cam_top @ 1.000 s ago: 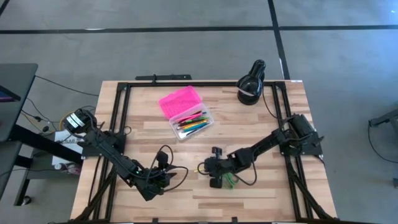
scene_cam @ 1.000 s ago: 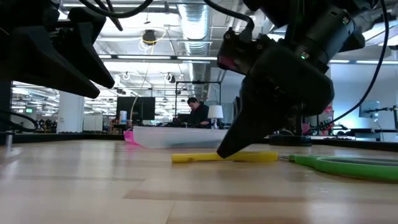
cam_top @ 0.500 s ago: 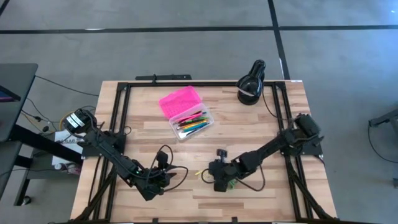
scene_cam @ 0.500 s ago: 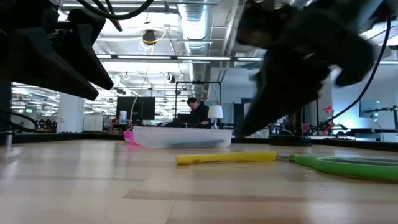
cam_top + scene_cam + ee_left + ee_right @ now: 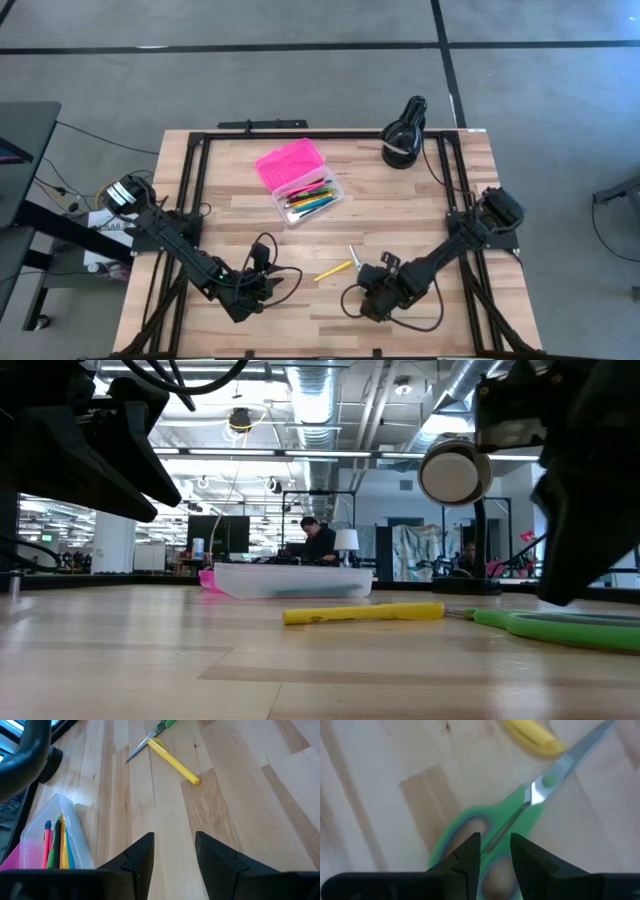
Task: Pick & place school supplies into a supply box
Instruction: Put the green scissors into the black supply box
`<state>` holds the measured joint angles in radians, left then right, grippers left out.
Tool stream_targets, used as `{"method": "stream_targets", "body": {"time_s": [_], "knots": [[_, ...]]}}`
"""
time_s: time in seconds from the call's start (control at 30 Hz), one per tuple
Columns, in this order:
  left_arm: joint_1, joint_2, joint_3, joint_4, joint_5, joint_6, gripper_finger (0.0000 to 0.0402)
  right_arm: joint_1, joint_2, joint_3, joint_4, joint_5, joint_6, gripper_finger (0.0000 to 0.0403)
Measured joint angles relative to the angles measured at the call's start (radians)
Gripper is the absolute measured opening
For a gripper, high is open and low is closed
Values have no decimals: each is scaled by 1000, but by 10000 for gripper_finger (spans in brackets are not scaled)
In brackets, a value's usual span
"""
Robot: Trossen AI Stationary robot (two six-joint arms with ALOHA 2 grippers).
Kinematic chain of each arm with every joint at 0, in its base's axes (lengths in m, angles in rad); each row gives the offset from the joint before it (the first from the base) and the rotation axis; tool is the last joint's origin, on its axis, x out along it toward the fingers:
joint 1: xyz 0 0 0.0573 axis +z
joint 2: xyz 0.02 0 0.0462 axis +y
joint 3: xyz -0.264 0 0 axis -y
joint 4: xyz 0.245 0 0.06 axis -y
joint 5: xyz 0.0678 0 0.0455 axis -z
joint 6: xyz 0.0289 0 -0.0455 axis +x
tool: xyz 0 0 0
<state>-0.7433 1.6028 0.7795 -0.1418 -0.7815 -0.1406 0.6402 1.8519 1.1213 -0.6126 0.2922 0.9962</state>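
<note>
The supply box stands open at the table's far middle, its pink lid (image 5: 290,163) folded back and several coloured pens in the clear base (image 5: 331,187) (image 5: 75,832). A yellow pen (image 5: 332,270) (image 5: 365,614) (image 5: 172,761) lies flat on the wood near the middle. Beside it lie the green-handled scissors (image 5: 354,256) (image 5: 560,628) (image 5: 485,827), blades toward the far edge. My right gripper (image 5: 368,290) (image 5: 495,855) hovers open just above the scissors' handles. My left gripper (image 5: 258,282) (image 5: 174,855) waits open over the near part of the table, left of the middle.
A black round lamp-like object (image 5: 404,135) sits at the far right corner. Black frame rails (image 5: 195,175) run along the table's sides, and black cables loop around both grippers. A person (image 5: 318,542) sits in the room far behind the table.
My right gripper has risen and drawn back toward the near right, off the yellow pen, which it had been touching. The pen and the scissors' blades now show uncovered; the pen has shifted slightly. My left arm has kept still.
</note>
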Motion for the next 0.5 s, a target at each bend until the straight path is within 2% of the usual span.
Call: {"method": "stream_targets", "body": {"time_s": [0.3, 0.5], "knots": [[0, 0, 0, 0, 0, -2, 139, 35, 0, 0, -1, -11, 154, 102], [0, 0, 0, 1, 18, -2, 139, 21, 0, 0, 1, -76, 200, 102]]}}
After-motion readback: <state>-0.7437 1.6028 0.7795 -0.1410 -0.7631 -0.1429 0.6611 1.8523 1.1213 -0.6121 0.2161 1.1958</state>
